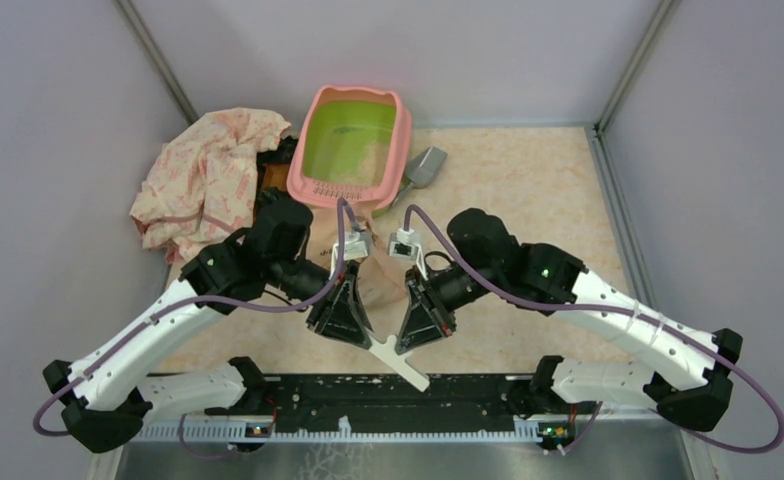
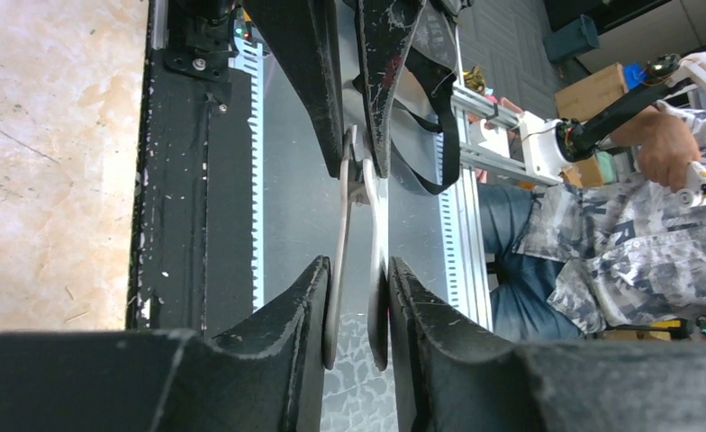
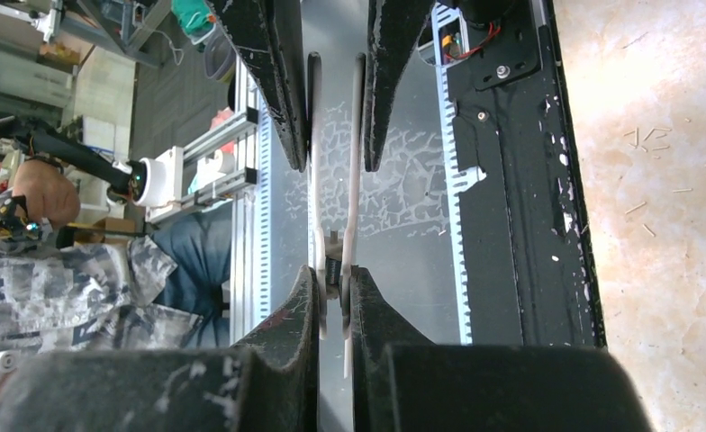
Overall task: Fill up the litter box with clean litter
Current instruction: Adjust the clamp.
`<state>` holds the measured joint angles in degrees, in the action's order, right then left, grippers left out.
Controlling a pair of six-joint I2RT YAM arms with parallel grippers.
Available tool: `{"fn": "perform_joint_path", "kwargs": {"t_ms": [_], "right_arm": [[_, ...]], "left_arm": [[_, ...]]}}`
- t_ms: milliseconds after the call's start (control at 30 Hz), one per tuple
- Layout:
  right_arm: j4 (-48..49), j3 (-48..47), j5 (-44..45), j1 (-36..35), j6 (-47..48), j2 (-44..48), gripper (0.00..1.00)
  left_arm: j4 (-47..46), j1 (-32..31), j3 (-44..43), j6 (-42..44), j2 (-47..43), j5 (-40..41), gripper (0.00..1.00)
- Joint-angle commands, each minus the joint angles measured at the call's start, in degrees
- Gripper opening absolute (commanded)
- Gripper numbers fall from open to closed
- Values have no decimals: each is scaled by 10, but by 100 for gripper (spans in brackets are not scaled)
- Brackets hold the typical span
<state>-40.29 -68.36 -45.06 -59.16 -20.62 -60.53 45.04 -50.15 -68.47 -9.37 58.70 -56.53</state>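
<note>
We looked down on a beige marbled table (image 1: 528, 190). At its far edge stood the litter box (image 1: 318, 190). A grey scoop (image 1: 426, 166) lay just beside it on the right, a crumpled patterned cloth (image 1: 208, 175) lay on its left, and a tan bag (image 1: 380, 275) lay on the box's near side.

Robot lab: aluminium-frame rig (image 2: 468, 243), partitioned table (image 1: 538, 190)

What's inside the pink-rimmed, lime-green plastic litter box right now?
The litter box shows its lime-green floor with a thin patch of pale tan litter granules toward the side nearest the arms. Its slotted near rim covers the floor edge beneath.
</note>
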Motion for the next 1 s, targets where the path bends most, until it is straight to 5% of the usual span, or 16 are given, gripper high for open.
{"fn": "perform_joint_path", "kwargs": {"t_ms": [0, 333, 567, 767, 967], "right_arm": [[33, -30, -4, -8, 2, 4, 0], [-17, -53, 104, -8, 43, 3, 0], [-113, -117, 293, -8, 116, 4, 0], [-146, -133, 382, -8, 141, 14, 0], [-152, -153, 436, -8, 151, 21, 0]], "left_arm": [[-16, -3, -25, 8, -9, 22, 40], [25, -2, -131, 17, -23, 145, 56], [65, -2, -217, 1, -33, 349, 64], [76, -2, -168, -40, -75, 508, 89], [83, -2, -99, -93, -80, 629, 99]]}}
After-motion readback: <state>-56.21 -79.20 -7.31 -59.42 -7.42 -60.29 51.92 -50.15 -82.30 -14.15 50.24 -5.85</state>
